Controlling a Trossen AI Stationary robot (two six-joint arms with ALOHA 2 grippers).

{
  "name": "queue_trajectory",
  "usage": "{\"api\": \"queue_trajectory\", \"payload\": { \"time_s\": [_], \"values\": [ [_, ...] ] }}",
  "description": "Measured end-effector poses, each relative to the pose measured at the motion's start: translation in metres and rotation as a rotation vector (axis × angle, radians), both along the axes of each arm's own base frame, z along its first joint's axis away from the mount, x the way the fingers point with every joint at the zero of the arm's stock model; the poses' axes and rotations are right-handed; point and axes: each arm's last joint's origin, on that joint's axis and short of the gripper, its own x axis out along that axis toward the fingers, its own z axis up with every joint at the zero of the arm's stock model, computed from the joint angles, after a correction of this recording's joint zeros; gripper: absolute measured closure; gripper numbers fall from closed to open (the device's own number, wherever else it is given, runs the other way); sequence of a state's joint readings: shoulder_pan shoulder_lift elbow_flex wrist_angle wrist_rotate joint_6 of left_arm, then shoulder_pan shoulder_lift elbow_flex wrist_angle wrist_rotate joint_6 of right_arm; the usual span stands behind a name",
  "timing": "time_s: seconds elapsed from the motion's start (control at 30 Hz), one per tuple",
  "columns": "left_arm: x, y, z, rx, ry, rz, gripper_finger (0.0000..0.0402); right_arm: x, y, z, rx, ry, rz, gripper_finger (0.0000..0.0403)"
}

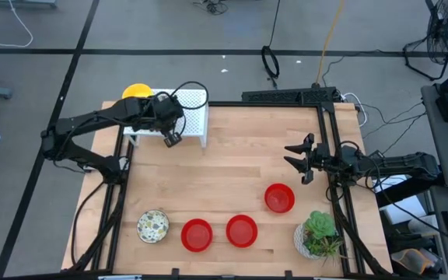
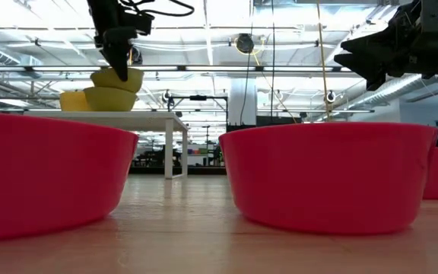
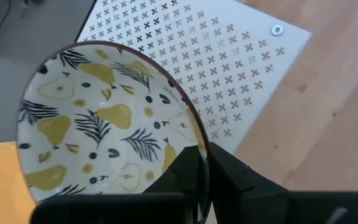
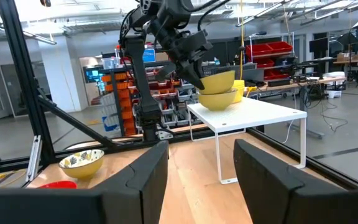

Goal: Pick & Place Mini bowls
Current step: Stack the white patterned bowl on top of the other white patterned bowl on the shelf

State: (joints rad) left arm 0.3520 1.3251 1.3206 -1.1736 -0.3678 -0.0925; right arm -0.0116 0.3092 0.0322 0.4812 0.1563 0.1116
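Note:
My left gripper (image 1: 155, 109) is over the white perforated shelf (image 1: 193, 117) at the table's far left and is shut on a mini bowl (image 3: 104, 130), pear and leaf pattern inside, yellow outside. In the low view this bowl (image 2: 119, 78) sits tilted on or just above another yellow bowl (image 2: 109, 97) on the shelf; I cannot tell if they touch. A third yellow bowl (image 2: 73, 100) stands beside them. My right gripper (image 1: 302, 159) hangs open above the table's right side and touches nothing. A patterned bowl (image 1: 153, 226) and three red bowls (image 1: 197, 235) (image 1: 242, 230) (image 1: 279, 197) stand on the table. My left gripper holds the patterned bowl by its rim (image 3: 205, 155). One finger (image 3: 182, 177) is inside the bowl and the other (image 3: 244, 183) is outside, with the wall pinched between them. The fingers come from above, pointing down. The bowl hangs tilted over the shelf.
A green potted plant (image 1: 318, 236) stands at the near right corner, close to the nearest red bowl. Black frame rails (image 1: 334, 179) run along the table's left and right sides. Bare wood (image 1: 224, 171) lies in the table's middle between shelf and bowls.

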Motion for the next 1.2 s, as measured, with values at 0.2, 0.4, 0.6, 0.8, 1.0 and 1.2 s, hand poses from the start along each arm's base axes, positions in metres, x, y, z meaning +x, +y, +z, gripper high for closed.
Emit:
{"api": "queue_trajectory", "payload": {
  "time_s": [0.2, 0.4, 0.6, 0.8, 1.0, 1.2],
  "values": [
    [-0.005, -0.002, -0.002, -0.031, 0.043, 0.012, 0.0383, 0.0, 0.0, 0.0, 0.0, 0.0, 0.0, 0.0234],
    [-0.008, -0.001, -0.004, -0.053, 0.068, 0.048, 0.0383, 0.0, 0.0, 0.0, 0.0, 0.0, 0.0, 0.0234],
    [-0.007, 0.003, -0.006, -0.039, 0.097, 0.035, 0.0339, 0.0, 0.0, 0.0, 0.0, 0.0, 0.0, 0.0234],
    [-0.003, 0.014, -0.005, -0.007, 0.056, 0.046, 0.0331, 0.0, 0.0, 0.0, 0.0, 0.0, 0.0, 0.0234],
    [0.0, 0.022, 0.0, 0.038, -0.014, 0.076, 0.033, 0.0, 0.0, 0.0, 0.0, 0.0, 0.0, 0.0234],
    [0.001, 0.022, 0.024, 0.024, -0.146, 0.139, 0.0329, 0.0, 0.0, 0.0, 0.0, 0.0, 0.0, 0.0234]
  ]
}}
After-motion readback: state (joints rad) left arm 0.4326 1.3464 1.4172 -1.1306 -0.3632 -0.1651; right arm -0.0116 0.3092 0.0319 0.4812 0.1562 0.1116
